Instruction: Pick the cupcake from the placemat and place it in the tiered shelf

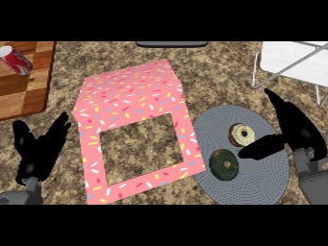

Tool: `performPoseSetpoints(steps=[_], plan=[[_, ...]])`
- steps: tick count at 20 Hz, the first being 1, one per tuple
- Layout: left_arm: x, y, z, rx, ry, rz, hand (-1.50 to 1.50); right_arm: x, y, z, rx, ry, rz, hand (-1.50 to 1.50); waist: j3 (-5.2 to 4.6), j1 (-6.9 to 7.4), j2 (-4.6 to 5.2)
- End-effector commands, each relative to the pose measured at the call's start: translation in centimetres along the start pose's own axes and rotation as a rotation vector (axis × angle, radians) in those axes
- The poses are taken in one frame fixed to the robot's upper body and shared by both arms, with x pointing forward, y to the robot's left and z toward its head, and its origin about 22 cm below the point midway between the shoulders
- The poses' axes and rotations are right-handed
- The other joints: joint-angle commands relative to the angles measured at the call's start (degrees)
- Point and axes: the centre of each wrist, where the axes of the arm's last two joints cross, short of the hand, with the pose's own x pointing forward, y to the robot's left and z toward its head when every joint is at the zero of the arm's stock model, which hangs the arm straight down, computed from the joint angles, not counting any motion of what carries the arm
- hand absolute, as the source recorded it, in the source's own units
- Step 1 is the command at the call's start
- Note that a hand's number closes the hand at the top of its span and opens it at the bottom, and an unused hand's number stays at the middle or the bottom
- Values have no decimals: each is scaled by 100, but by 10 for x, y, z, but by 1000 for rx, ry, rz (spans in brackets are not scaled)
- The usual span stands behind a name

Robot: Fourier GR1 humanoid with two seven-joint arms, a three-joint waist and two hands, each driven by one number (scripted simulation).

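We are holding our right hand [294,126] out over the right rim of the round grey placemat [266,180], fingers straight and pointing away from us toward the far edge of the counter [216,72], thumb sticking out to the left. The hand is spread wide and is holding nothing. The thumb tip is lying just beside the cupcake [242,135], the pale, ring-like round thing with the dark rim on the far half of the placemat, and we cannot tell whether it is touching it. From the palm, then, the cupcake is lying to the left and slightly farther from us, low beside the thumb, not between thumb and fingers. It looks nearly round from above, so we are judging that it has no long axis that matters for the grasp.

Just nearer to us on the same placemat a darker green round thing [224,165] is sitting close to the cupcake, and we are judging it the thing to avoid when the fingers curl.

Further out, the white tiered shelf [305,60] with its grey wire legs is standing at the far right, beyond the fingertips of this same hand.

Our left hand [42,144] is resting open at the lower left, fingers up, across the pink sprinkled box [131,98] from the placemat and well apart from the cupcake, so the right hand is plainly the nearer one.
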Motion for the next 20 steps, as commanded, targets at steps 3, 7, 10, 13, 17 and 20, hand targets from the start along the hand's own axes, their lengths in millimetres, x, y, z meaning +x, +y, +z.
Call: performPoseSetpoints(steps=[3,7,10,13,17,20], plan=[[-20,2,3,-15,25,-6,0,8,41,-16,-6,67,51,-150,-27,19,30],[-13,2,-1,7,35,2,0,-3,19,-6,-14,75,25,-150,-26,-18,20],[-10,-13,-9,-4,27,0,0,11,18,-12,-16,97,51,-150,-27,-18,23],[-19,-14,-2,-9,35,9,0,-10,35,-24,-30,132,89,-150,-26,-15,24],[3,8,-7,3,27,12,0,-9,51,-27,-70,138,96,-150,-26,-22,22],[-10,0,-14,-8,34,2,0,-20,74,-48,-71,126,110,-150,-25,-5,33]])
